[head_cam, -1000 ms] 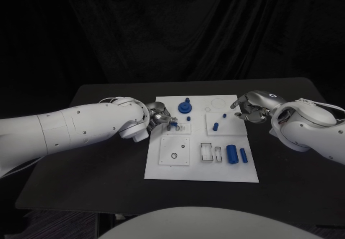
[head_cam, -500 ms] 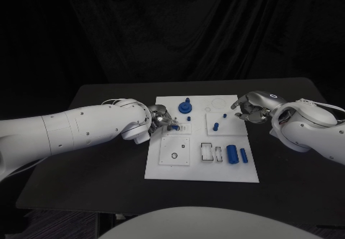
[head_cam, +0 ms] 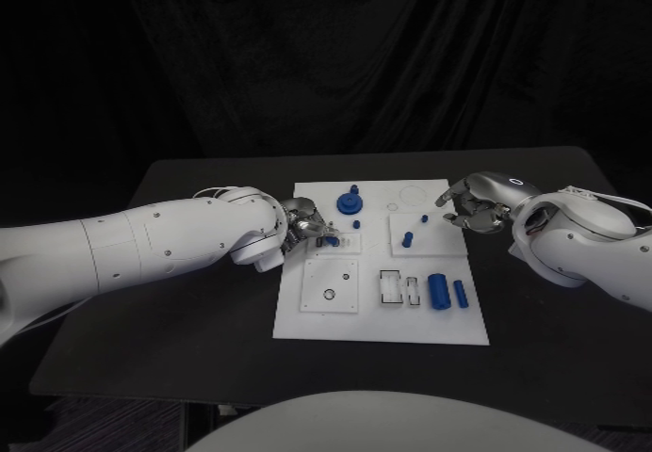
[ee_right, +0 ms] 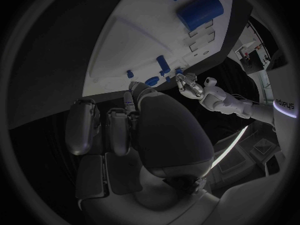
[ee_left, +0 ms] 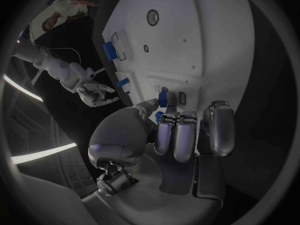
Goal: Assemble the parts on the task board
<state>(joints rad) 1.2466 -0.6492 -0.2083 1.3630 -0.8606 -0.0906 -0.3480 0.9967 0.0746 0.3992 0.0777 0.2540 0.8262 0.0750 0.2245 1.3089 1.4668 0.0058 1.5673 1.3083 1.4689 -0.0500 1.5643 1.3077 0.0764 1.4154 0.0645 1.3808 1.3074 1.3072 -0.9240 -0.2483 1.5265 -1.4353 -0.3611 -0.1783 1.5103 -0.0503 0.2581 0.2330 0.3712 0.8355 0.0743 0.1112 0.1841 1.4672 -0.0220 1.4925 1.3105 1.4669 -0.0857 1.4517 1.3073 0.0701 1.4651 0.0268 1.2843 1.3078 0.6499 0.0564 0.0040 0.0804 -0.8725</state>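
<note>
The right hand (ee_right: 134,130) hangs with fingers (ee_right: 84,125) curled beside the task board (ee_right: 134,45), which carries blue parts (ee_right: 200,11).

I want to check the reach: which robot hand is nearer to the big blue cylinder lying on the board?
Right. The right robot hand hovers by the board's far right edge, beyond the big blue cylinder. The left robot hand is across the board.

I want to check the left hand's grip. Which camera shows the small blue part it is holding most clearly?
The left wrist view: the small blue part stands pinched at the left hand fingertips, just over the task board. The head view shows it as a tiny blue speck beside the hand. In the right wrist view it is too small to tell.
</note>
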